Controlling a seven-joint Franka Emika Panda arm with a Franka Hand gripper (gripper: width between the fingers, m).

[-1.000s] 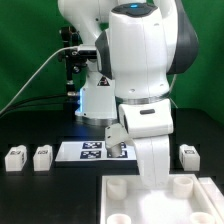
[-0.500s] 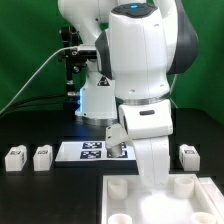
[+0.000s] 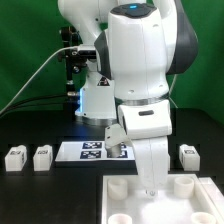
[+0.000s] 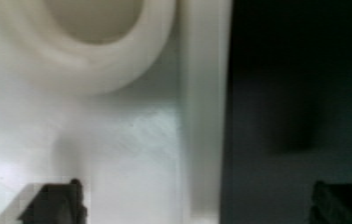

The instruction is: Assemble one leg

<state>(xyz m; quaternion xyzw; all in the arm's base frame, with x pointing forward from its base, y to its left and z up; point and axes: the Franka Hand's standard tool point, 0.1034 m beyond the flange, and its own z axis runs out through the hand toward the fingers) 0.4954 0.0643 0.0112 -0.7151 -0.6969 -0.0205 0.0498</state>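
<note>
Two legs [image 3: 14, 157] [image 3: 42, 157], small white tagged posts, stand at the exterior view's left, and one leg [image 3: 189, 155] stands at its right. My gripper [image 3: 150, 188] is low over the large white panel [image 3: 130, 205], far from all the legs. In the wrist view the gripper [image 4: 199, 205] is wide open and empty. Its dark fingertips [image 4: 52, 200] stand on either side of the panel's edge [image 4: 199, 110]. A round corner socket [image 4: 102, 30] lies just ahead.
The marker board [image 3: 85, 151] lies flat behind the panel, in front of the robot base [image 3: 98, 100]. Round sockets [image 3: 116, 186] [image 3: 184, 184] mark the panel's corners. The table top around is black.
The hand has sunk slightly toward the panel. The legs have not moved, but the panel has shifted slightly to the right.
</note>
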